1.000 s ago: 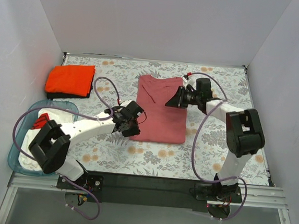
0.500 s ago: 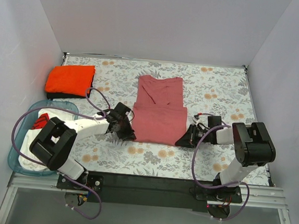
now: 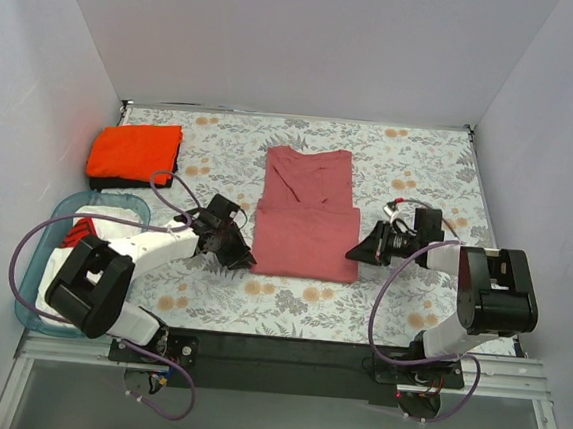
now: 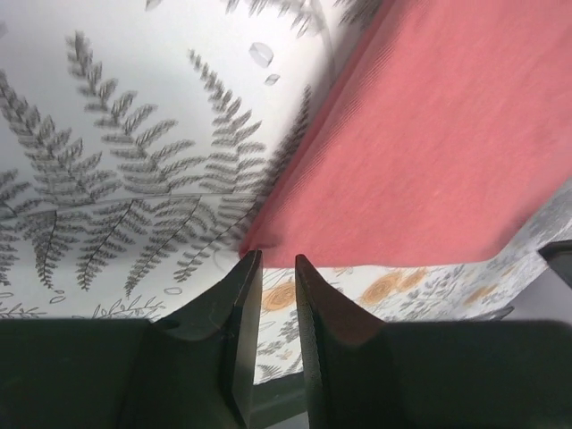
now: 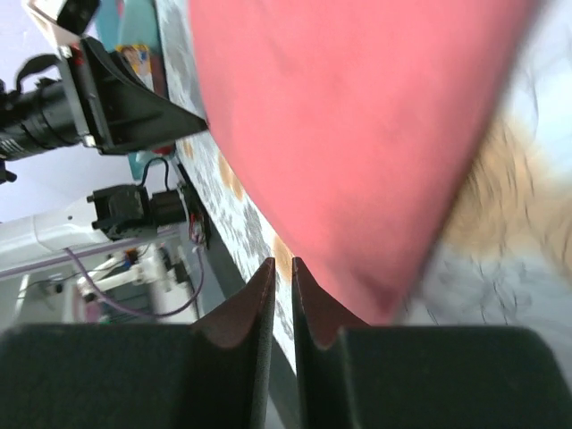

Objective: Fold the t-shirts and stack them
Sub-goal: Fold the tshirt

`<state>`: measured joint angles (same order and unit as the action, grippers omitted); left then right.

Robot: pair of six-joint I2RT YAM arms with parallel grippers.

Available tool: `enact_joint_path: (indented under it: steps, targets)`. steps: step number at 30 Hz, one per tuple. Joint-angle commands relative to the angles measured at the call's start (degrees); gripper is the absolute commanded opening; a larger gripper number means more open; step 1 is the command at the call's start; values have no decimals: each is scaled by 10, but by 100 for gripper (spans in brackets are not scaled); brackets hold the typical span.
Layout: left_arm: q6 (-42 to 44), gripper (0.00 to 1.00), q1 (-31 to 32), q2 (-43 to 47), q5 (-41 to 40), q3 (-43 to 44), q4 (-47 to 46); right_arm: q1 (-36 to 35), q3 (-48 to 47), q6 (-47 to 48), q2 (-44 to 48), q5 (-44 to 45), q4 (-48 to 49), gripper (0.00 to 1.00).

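Centre of the top view: rose-red t-shirt (image 3: 306,226) flat on the floral tablecloth (image 3: 421,166), collar end toward the top of the frame, lower part doubled up into a neat rectangle over the body. Upper left of the same view: orange t-shirt (image 3: 134,151), folded, resting on a black t-shirt (image 3: 128,185), only a dark edge of it visible beneath. Just below that pile, against the left edge: blue tub (image 3: 117,197) with white and red cloth inside. Left gripper (image 3: 247,263) down low at the rose-red t-shirt's lower left corner, aimed toward the lower right of the frame. From the left wrist view: jaws a narrow slit apart, grasping nothing, the red corner lying just above the tips at mid-frame, fern print to the left of it; impossible to say whether metal and cloth touch. Right gripper (image 3: 351,254) low at the shirt's lower right corner, aimed left across the frame. From the right wrist view, much blurred: jaws likewise only a thin gap apart and empty, red cloth filling the upper middle of the frame just beyond the tips. Neither corner lifted off the tablecloth in the top view.
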<state>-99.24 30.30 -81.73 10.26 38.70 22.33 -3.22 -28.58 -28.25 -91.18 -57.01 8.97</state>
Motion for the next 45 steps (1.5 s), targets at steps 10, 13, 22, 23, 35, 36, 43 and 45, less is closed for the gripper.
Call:
enact_joint_path:
  steps: [10,13,22,23,35,36,43,45]
  targets:
    - [75,21,-79,-204,-30,265,-32,6,-270,-37,-152,52,46,19]
    - [77,21,-90,-258,-34,313,-29,9,-315,-41,-218,59,47,19]
    - [85,22,-127,-302,-19,280,-33,27,-316,-9,-268,84,51,18]
    - [89,25,-127,-294,-15,277,-33,26,-310,-1,-257,86,51,18]
    - [223,50,-33,4,-130,164,39,-49,-214,156,61,381,-269,30]
    - [224,53,-17,23,-147,154,65,-56,-202,156,100,397,-288,33]
    - [163,63,82,112,-223,92,176,-144,-133,116,212,493,-400,55]
    - [142,64,99,120,-227,83,190,-158,-120,100,218,495,-406,56]
